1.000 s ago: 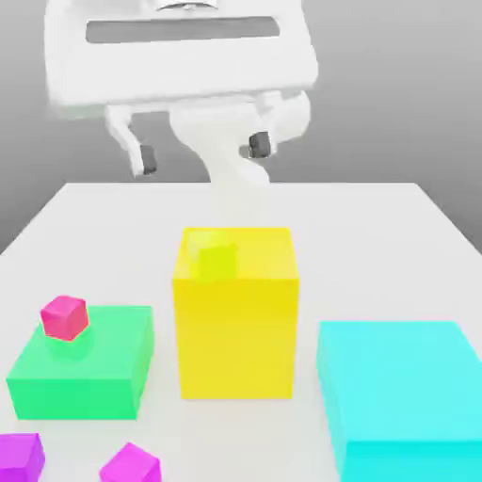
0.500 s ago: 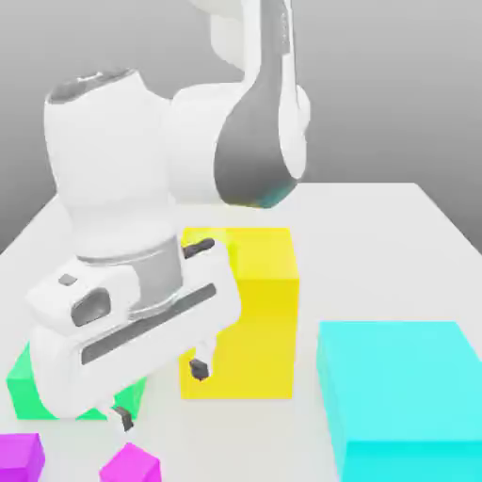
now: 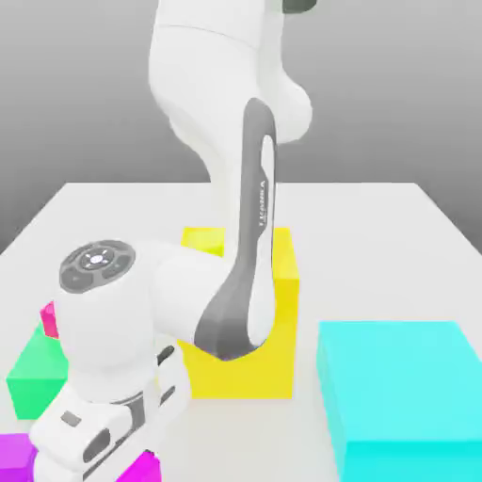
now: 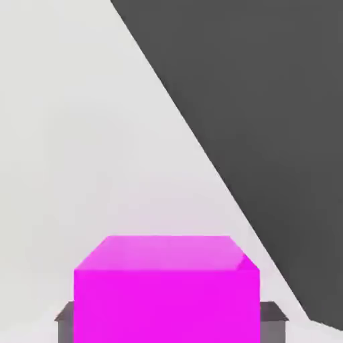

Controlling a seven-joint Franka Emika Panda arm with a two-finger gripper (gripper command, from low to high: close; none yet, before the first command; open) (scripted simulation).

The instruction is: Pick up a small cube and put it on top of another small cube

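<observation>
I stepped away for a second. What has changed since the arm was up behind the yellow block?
The arm swung forward and down toward the exterior view's lower left. Its gripper, open before, has shut on a magenta cube on the table. The yellow block, green block and cyan block stayed put.

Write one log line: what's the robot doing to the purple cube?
stage: grasp | gripper: shut on magenta cube | cube on white table | stacking: not yet done

White table (image 3: 377, 212), plain grey backdrop, perhaps a wall; soft even light.
</observation>
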